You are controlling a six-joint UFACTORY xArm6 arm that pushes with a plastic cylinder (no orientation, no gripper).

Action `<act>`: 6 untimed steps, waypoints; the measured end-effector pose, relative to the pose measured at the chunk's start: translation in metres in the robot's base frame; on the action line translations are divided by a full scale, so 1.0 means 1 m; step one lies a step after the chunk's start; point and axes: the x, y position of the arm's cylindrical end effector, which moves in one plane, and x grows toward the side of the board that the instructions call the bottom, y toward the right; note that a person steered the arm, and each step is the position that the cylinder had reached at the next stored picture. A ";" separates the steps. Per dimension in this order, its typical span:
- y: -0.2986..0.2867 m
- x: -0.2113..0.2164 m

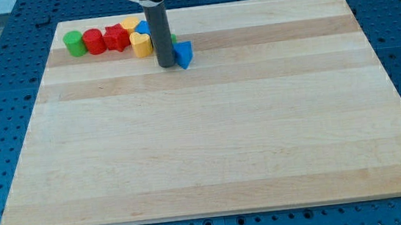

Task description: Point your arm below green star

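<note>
Rod only, no claw to spread or press: my tip (166, 64) rests on the wooden board (211, 141) near the back, left of centre, touching the blue block (184, 54) on its right. The green star (173, 38) is a sliver behind my upright rod. Leftward: two yellow blocks (141, 43), red star (115, 38), red cylinder (93, 41), green cylinder (73, 43).

So I count two red blocks (93, 41) (115, 38), two yellow ones (130, 23) (141, 44), two blue (183, 54) (144, 28), one green cylinder (73, 43), plus a sliver of green (173, 38) behind the rod, shape unclear.
</note>
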 end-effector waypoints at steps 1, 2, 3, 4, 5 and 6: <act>0.022 -0.006; 0.045 -0.017; 0.067 -0.034; 0.056 -0.026; 0.026 -0.008; -0.002 0.001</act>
